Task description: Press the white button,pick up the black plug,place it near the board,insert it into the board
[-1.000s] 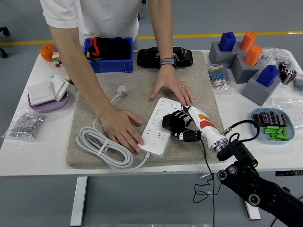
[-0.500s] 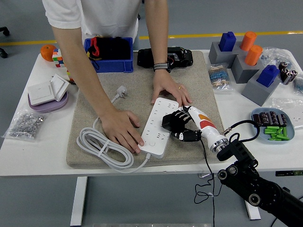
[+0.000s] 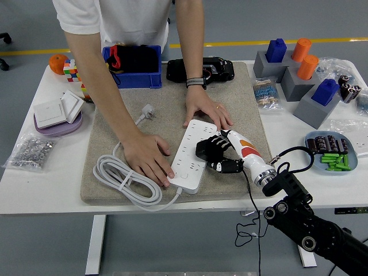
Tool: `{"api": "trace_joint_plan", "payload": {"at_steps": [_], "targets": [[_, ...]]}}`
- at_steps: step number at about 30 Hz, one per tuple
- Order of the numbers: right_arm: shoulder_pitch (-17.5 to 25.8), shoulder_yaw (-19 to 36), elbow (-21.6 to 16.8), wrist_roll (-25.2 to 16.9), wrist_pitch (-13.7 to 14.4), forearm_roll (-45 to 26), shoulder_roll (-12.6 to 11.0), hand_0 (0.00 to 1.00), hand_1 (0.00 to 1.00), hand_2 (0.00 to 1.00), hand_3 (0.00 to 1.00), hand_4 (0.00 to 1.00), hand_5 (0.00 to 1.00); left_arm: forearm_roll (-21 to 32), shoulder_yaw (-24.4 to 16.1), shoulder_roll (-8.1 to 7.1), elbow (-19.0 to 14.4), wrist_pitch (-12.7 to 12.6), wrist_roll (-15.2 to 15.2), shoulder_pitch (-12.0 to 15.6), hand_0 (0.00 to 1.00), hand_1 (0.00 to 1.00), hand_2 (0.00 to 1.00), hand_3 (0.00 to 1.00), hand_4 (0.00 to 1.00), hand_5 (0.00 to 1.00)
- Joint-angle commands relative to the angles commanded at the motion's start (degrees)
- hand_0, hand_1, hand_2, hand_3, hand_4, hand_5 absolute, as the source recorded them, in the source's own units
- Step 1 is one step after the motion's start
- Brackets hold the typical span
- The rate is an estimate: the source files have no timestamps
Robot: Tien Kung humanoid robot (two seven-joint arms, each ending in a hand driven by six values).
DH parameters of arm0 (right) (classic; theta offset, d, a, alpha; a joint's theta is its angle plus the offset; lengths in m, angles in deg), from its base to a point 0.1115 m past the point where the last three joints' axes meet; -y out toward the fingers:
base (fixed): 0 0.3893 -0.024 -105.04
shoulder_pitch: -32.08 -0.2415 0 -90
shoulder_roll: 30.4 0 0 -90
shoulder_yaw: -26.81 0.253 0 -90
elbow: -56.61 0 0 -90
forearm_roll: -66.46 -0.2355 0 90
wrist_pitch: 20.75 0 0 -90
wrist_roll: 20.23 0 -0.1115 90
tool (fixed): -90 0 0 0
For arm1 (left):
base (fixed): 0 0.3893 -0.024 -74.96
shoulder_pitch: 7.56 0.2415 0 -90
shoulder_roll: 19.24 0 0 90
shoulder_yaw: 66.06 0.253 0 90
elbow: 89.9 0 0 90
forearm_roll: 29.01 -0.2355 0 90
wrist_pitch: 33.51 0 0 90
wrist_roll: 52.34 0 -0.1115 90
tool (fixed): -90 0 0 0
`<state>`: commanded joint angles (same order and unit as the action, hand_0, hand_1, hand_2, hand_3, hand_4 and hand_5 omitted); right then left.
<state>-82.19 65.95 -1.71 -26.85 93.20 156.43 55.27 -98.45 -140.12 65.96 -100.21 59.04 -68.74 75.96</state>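
The right arm (image 3: 305, 221) rises from the lower right corner toward frame centre; its right hand (image 3: 221, 154) has fingers curled, apparently around something dark.

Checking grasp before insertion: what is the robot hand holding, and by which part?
The right robot hand holds the black plug by its body, fingers curled around it, at the right edge of the white power strip, which a person's hands steady.

Blue bin (image 3: 133, 77) sitting at far edge of surface (image 3: 34, 178); orange ball (image 3: 57, 63) lying far left; bag of screws (image 3: 30, 151) resting near left edge; blue dish (image 3: 313, 160) holding green pieces.
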Motion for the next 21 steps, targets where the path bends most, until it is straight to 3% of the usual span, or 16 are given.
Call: {"api": "trace_joint_plan", "payload": {"at_steps": [4, 5, 10, 11, 17, 18, 21], "targets": [[0.0, -0.06, -0.09, 0.1, -0.05, 0.0, 0.0, 0.523, 0.546, 0.554, 0.585, 0.903, 0.002, 0.03, -0.01, 0.0, 0.0, 0.0, 0.0, 0.02, 0.707, 0.664, 0.584, 0.679, 0.662, 0.271], [0.0, -0.08, -0.11, 0.13, -0.1, -0.07, 0.02, 0.592, 0.631, 0.589, 0.606, 0.949, 0.007, 0.06, -0.02, 0.0, 0.0, 0.0, -0.02, 0.04, 0.707, 0.665, 0.584, 0.679, 0.663, 0.271], [0.05, -0.11, -0.12, 0.31, -0.5, -0.52, 0.05, 0.592, 0.631, 0.589, 0.606, 0.949, 0.007, -0.02, -0.06, 0.01, 0.0, 0.02, -0.02, 0.05, 0.707, 0.665, 0.584, 0.679, 0.663, 0.271], [0.06, -0.11, -0.14, 0.3, -0.5, -0.55, 0.05, 0.656, 0.686, 0.652, 0.664, 0.985, 0.042, -0.04, -0.09, 0.02, 0.0, 0.02, -0.02, 0.06, 0.707, 0.664, 0.584, 0.679, 0.662, 0.271], [0.06, 0.09, -0.32, 0.13, -0.43, -0.79, 0.08, 0.656, 0.686, 0.652, 0.664, 0.985, 0.042, -0.01, -0.12, 0.04, 0.0, 0.01, -0.02, 0.06, 0.707, 0.664, 0.584, 0.679, 0.662, 0.271], [0.06, 0.14, -0.36, 0.11, -0.43, -0.81, 0.09, 0.742, 0.773, 0.746, 0.755, 0.998, 0.105, 0.0, -0.11, 0.03, 0.0, 0.02, -0.02, 0.06, 0.706, 0.664, 0.584, 0.679, 0.662, 0.271], [0.06, 0.26, -0.48, -0.02, -0.36, -0.87, 0.08, 0.742, 0.773, 0.746, 0.755, 0.998, 0.105, -0.08, -0.18, 0.03, 0.0, 0.03, -0.03, 0.04, 0.706, 0.664, 0.584, 0.679, 0.662, 0.271]]}}
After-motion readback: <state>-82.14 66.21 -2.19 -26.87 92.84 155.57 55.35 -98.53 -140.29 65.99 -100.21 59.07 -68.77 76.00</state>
